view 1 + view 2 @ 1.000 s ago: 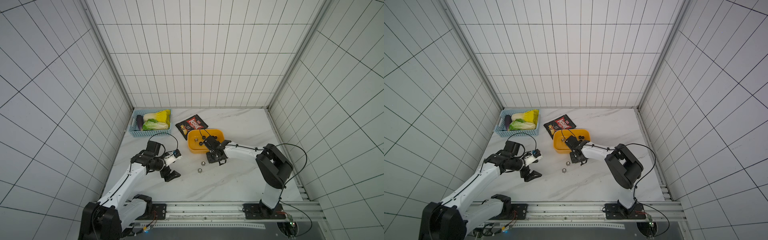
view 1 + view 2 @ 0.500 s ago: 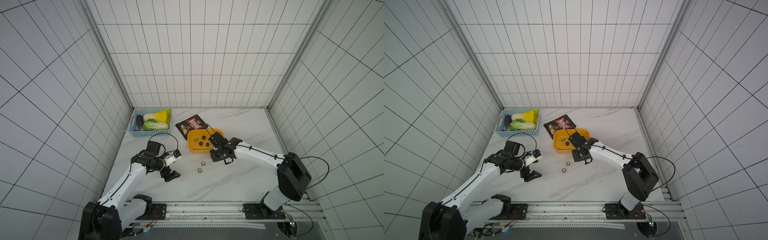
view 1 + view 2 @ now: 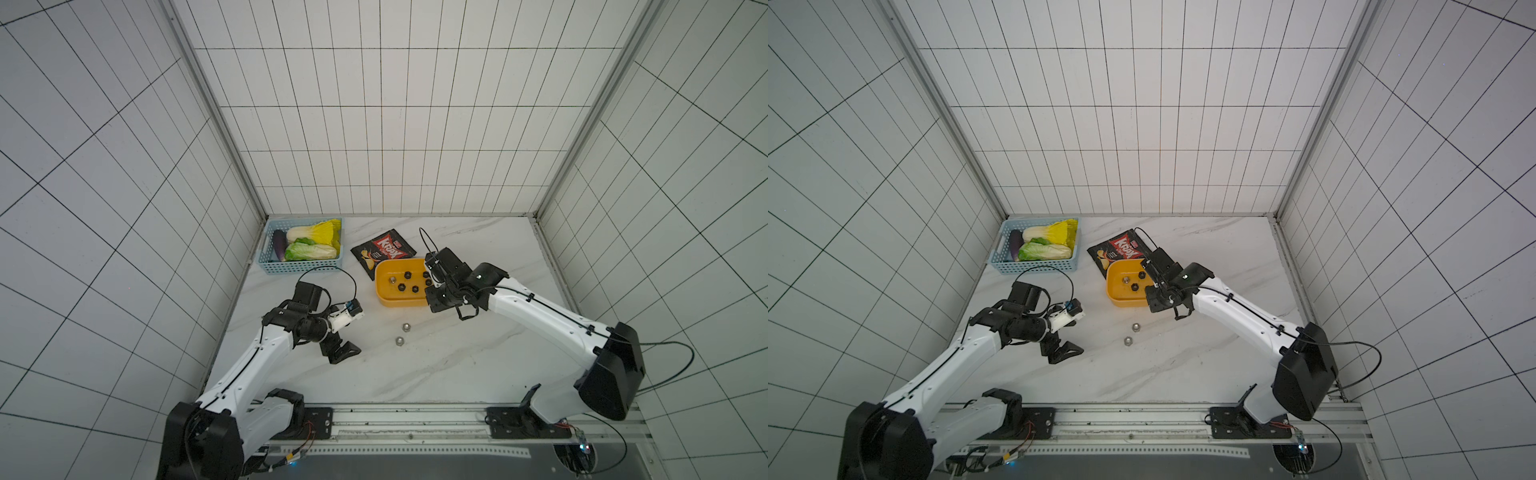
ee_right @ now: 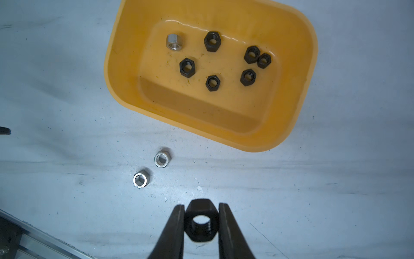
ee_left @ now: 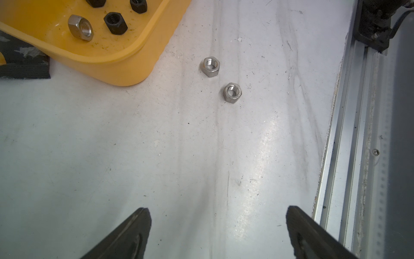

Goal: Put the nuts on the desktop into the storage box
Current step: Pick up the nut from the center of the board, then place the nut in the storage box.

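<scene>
The yellow-orange storage box (image 3: 400, 300) (image 3: 1128, 302) (image 4: 201, 112) (image 5: 116, 65) stands mid-desktop and holds several black nuts (image 4: 187, 67) and one silver nut (image 4: 173, 41). Two silver nuts (image 3: 406, 327) (image 3: 400, 340) (image 5: 210, 66) (image 5: 232, 92) (image 4: 162, 159) (image 4: 141, 178) lie on the white desktop (image 3: 457, 365) just in front of the box. By the box's near right corner, my right gripper (image 4: 201, 209) (image 3: 433, 301) (image 3: 1152, 303) is shut on a black nut (image 4: 202, 235). Left of the two silver nuts, my left gripper (image 5: 218, 215) (image 3: 343, 353) (image 3: 1065, 353) hangs low, open and empty.
A light blue basket (image 3: 303, 268) of vegetables stands at the back left. A black chip bag (image 3: 384, 251) lies behind the box, partly under it. A metal rail (image 3: 415, 419) runs along the front edge. Tiled walls close in three sides.
The right arm's elbow has swung out to the right and lower, while its gripper stayed near the box's near right corner with the nut. The left arm has not moved.
</scene>
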